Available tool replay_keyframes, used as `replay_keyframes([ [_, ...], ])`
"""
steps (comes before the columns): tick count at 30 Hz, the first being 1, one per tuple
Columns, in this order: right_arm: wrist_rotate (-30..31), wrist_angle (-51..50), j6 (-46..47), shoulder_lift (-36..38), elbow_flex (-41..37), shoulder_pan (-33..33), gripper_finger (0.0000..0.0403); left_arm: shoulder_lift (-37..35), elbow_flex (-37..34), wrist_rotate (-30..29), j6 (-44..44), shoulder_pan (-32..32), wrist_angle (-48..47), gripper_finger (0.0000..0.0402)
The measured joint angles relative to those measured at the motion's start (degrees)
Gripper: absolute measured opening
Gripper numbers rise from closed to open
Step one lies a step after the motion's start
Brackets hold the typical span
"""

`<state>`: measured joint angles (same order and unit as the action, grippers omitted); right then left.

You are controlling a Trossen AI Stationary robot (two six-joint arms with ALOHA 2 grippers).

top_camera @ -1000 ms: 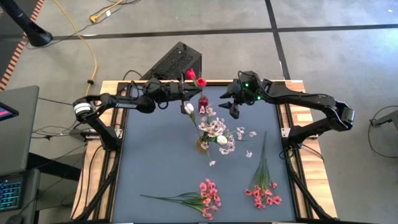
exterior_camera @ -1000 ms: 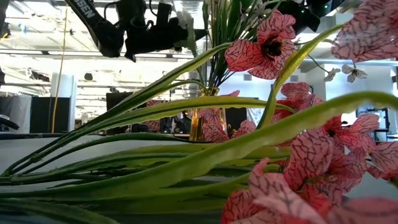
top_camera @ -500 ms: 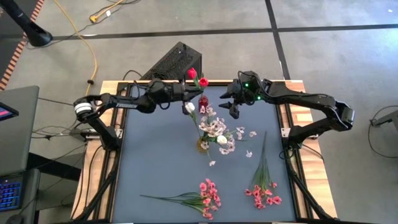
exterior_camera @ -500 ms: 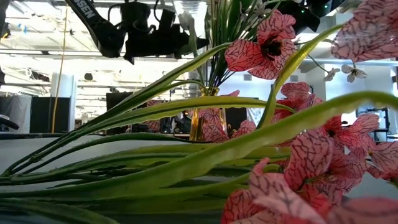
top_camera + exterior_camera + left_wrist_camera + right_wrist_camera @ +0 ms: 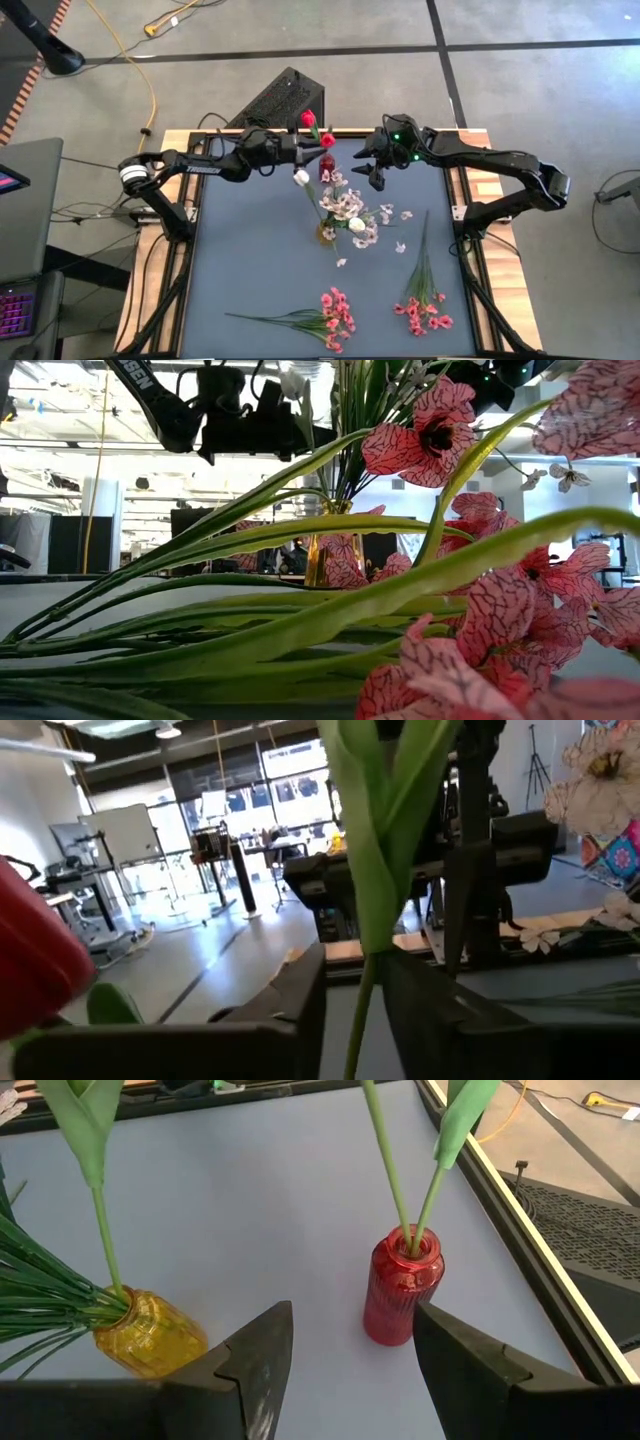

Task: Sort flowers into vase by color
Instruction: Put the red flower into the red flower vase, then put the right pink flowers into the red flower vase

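Note:
A red vase (image 5: 400, 1285) stands near the table's far edge with two green stems in it. Two red rosebuds (image 5: 327, 140) (image 5: 308, 118) show above it. My left gripper (image 5: 297, 150) is level beside them, and a green stem (image 5: 360, 1010) runs down the gap between its parted fingers. A yellow vase (image 5: 150, 1335) holds pale blossoms (image 5: 345, 205) and a white bud (image 5: 302, 177). My right gripper (image 5: 350, 1370) hangs open above and just right of the red vase, holding nothing. My left gripper's fingers (image 5: 425, 1010) stand on either side of the green stem (image 5: 362, 990), below its leaf, coming level from the table's left. Light shows on both sides of the stem. Whether either finger touches it, I cannot tell.
Two bright pink sprays (image 5: 335, 312) (image 5: 425, 305) lie on the dark mat near the front edge, one of them close before the low camera. Pale blossoms (image 5: 400, 215) on thin stems reach out to the right of the yellow vase. A black box (image 5: 285, 100) sits past the far edge.
My left gripper has tipped its fingers slightly downward. The red rosebud nearest it has shifted a little toward the near edge, over the red vase. The right arm has kept still.

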<state>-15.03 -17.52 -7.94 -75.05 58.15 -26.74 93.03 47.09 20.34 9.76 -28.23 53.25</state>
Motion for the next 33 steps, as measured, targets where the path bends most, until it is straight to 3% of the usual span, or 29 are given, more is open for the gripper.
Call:
replay_keyframes([
  [9,0.0,0.0,0.0,0.0,0.0,0.0,0.0234,-1.9,0.0,0.0,-1.0,-0.1,-8.9,0.0142],
  [23,0.0,0.0,0.0,0.0,0.0,0.0,0.0234,-8.8,0.0,-0.2,-4.0,-2.5,-29.0,0.0143],
  [33,0.0,-5.3,-0.1,0.1,3.1,0.0,0.0234,-9.8,0.0,-0.2,0.3,-3.8,-35.0,0.0143],
])
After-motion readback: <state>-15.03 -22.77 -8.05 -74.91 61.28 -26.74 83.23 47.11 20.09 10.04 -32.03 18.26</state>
